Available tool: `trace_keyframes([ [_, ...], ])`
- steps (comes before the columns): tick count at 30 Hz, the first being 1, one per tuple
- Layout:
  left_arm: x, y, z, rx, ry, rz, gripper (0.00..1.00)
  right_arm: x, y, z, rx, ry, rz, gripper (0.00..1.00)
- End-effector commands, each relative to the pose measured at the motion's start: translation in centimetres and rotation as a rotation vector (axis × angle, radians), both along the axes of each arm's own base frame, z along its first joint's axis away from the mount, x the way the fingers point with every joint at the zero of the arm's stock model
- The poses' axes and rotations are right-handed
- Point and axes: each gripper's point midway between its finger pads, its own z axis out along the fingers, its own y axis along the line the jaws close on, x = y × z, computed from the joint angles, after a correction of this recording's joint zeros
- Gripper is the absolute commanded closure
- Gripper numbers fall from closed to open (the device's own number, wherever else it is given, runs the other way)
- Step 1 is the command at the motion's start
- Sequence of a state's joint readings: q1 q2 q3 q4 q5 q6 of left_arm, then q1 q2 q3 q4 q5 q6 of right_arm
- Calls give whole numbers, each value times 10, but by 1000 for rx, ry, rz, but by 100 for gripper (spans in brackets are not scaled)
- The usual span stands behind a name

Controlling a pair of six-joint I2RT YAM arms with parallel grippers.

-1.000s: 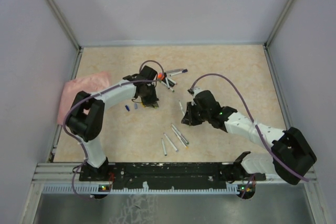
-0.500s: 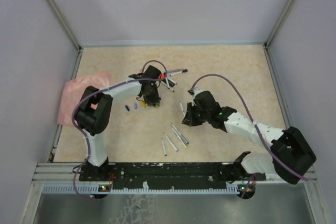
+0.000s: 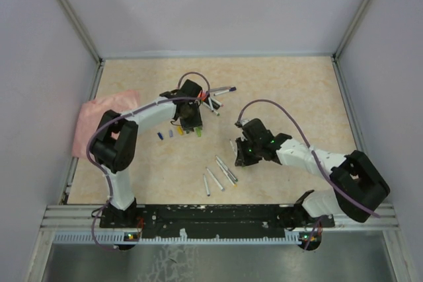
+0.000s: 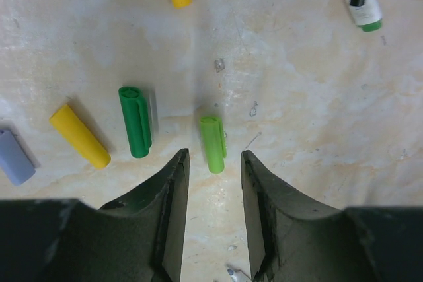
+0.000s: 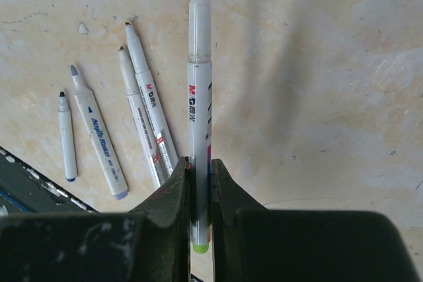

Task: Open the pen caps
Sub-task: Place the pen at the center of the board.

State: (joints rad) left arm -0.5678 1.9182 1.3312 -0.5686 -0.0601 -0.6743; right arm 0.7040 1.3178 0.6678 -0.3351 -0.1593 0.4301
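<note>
Plainly, the left claw point(image 4: 213, 158) stands spread over the worktop point(image 4: 310, 104), its 2 tips either side of the near end of a light green cap point(image 4: 213, 138) that lies loose and untouched. Left of it in the wrist view lie a dark green cap point(image 4: 135, 122), a yellow cap point(image 4: 79, 135) and a grey-blue cap point(image 4: 14, 158), each apart. The right claw point(image 5: 199, 163) pinches an uncapped white pen point(image 5: 199, 77), tip pointing away; 4 other uncapped pens point(image 5: 149, 113) lie beside it.

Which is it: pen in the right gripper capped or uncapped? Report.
Uncapped. The pen clamped in the right gripper shows its bare dark tip at the far end, no cap over it.
</note>
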Motion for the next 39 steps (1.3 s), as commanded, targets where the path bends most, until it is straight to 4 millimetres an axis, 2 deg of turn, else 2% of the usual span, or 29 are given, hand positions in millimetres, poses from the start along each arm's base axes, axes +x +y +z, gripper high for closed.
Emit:
trace_keyframes([
  [1,18,-3,54,-33,-150,-23,57,-1,2,-4,-25,15,43,99],
  [3,22,-2,69,-41,-198,-43,54,-5,1,-10,-39,35,54,98],
  [6,27,-4,91,-69,-273,-130,42,-9,-1,-17,-60,52,71,98],
  [9,31,3,114,-98,-367,-178,31,-12,-4,-22,-84,63,83,94],
  [15,38,20,153,-208,-575,-196,16,-16,-3,-27,-99,81,109,87],
  [23,39,47,155,-286,-588,-162,15,-18,-1,-34,-117,101,124,80],
  [28,38,50,158,-316,-601,-165,15,-17,-2,-33,-126,102,124,73],
  [33,37,51,158,-328,-602,-172,15,-15,-1,-31,-127,99,127,71],
  [39,36,55,157,-322,-605,-173,15,-7,5,-18,-102,57,126,68],
])
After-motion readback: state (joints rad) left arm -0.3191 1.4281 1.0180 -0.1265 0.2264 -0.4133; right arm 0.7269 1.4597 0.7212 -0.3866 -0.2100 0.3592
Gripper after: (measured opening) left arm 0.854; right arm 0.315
